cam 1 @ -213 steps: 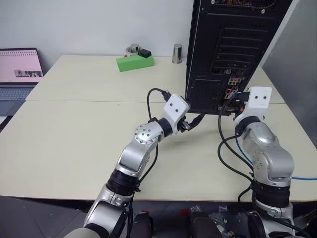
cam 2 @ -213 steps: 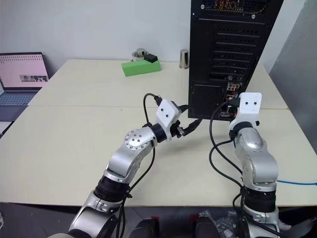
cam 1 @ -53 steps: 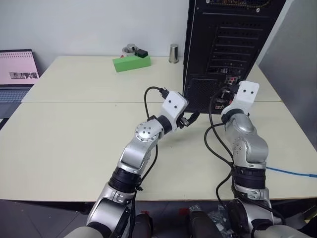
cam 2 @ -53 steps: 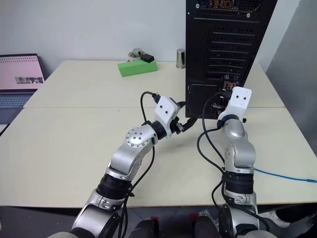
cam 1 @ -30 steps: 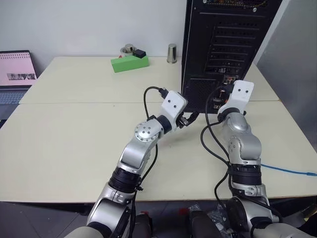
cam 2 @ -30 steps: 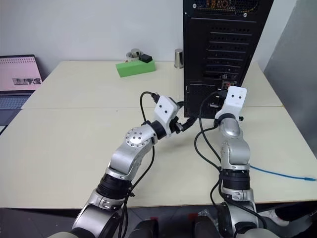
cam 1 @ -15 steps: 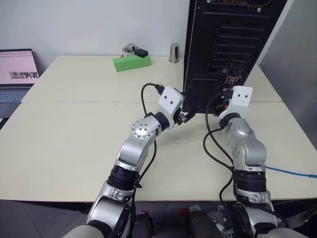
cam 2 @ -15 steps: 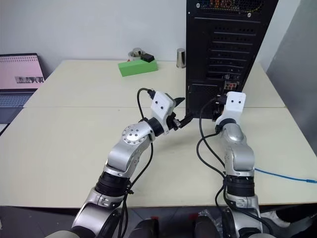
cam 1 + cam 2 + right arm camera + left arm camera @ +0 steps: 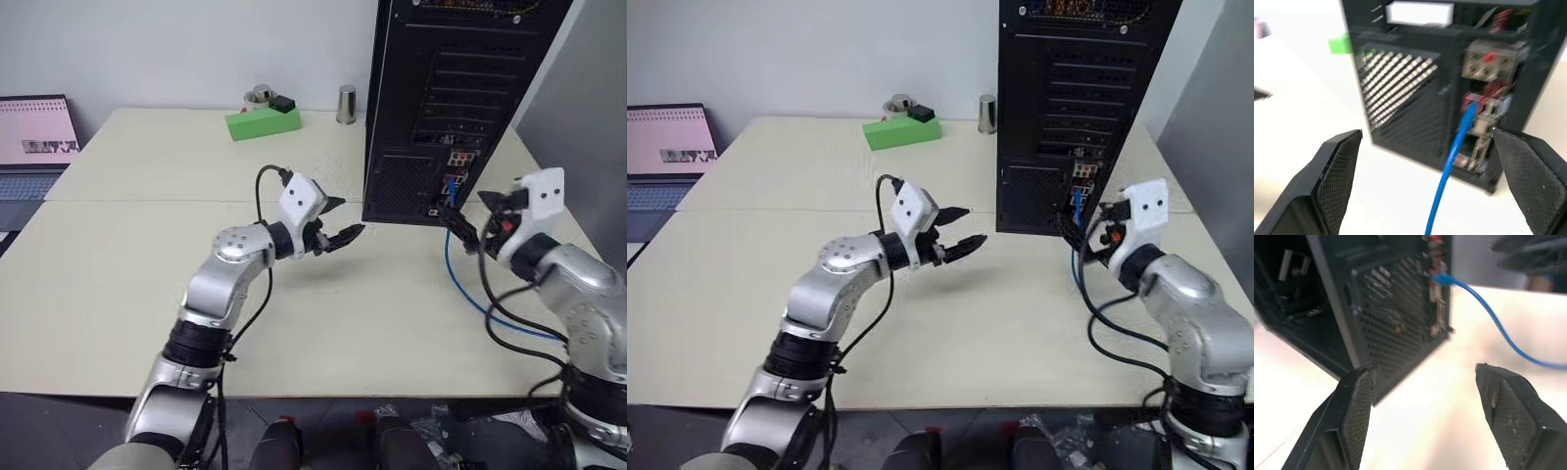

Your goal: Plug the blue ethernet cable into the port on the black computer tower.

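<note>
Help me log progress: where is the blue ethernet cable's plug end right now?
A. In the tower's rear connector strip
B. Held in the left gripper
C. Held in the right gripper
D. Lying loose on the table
A: the blue ethernet cable runs up into the connector strip of the black computer tower, and the open right gripper holds nothing.

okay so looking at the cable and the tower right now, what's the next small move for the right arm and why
Probably ease the right gripper straight back, clear of the tower. The blue ethernet cable already runs into the port on the black computer tower, and the gripper's fingers stand wide open, holding nothing. How firmly the plug is seated can't be told.
</note>
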